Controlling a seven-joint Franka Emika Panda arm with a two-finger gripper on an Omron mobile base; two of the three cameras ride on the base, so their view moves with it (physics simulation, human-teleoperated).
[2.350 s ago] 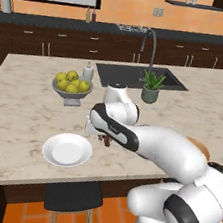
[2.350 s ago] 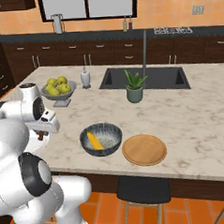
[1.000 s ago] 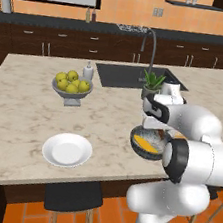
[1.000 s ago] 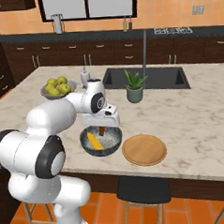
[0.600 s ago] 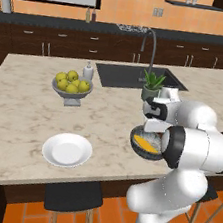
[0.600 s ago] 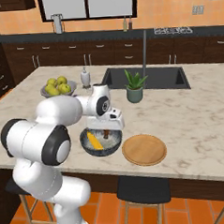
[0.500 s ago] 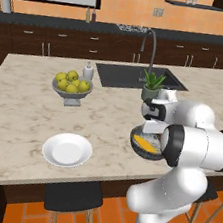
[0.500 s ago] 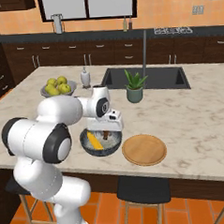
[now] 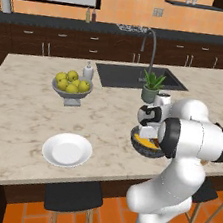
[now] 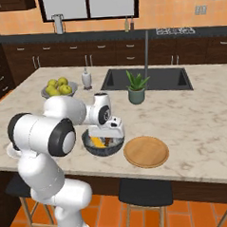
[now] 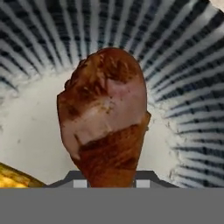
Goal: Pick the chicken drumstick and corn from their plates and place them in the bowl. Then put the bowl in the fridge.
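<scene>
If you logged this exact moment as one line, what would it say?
gripper: shut on chicken drumstick | position: over bowl | corn: in bowl | white plate: bare | wooden plate: bare

One chicken drumstick [image 11: 105, 118] and one corn [image 11: 17, 177] cob are in sight, both at one dark speckled bowl [image 10: 104, 143]. There are two plates: one glossy white plate [image 9: 67, 150] and one tan wooden plate [image 10: 146, 151]. One grey pedestal fruit bowl [image 9: 70, 93] holds yellow-green fruits [image 9: 71, 81], roughly five or six, though the exact count is hard to tell. One potted plant [image 10: 137, 89] stands by one sink [image 10: 151, 79] with one tall tap [image 10: 146, 49]. Two stools [image 9: 72, 199] stand under the island in the left base view
</scene>
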